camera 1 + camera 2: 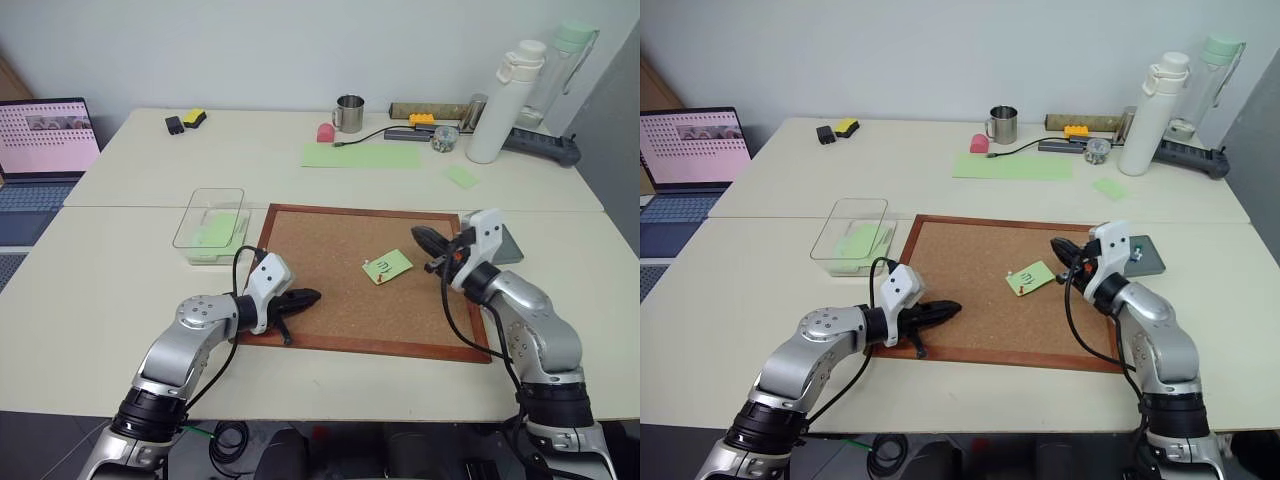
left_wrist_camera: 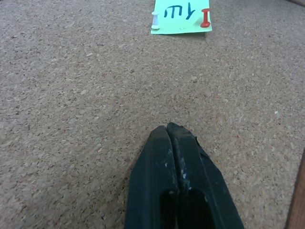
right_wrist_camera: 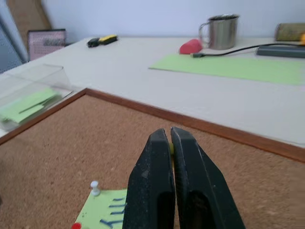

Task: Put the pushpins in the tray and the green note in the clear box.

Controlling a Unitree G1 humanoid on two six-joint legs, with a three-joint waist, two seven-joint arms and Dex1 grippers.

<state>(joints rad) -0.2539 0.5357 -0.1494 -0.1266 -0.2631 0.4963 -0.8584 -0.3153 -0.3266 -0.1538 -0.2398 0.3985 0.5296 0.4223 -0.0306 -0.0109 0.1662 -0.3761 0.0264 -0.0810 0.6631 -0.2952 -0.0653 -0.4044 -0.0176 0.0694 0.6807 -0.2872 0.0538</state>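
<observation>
a small light-green note (image 1: 387,266) with a dark scribble lies flat on cork, a white pushpin (image 2: 155,19) and a red pushpin (image 2: 205,17) stuck in it. a dark-grey tray (image 1: 1144,256) sits just right; a clear box (image 1: 209,226) left.

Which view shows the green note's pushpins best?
The left wrist view: the white pushpin and red pushpin stand clearly on the green note. The right wrist view half hides the note; the eye views show specks.
</observation>
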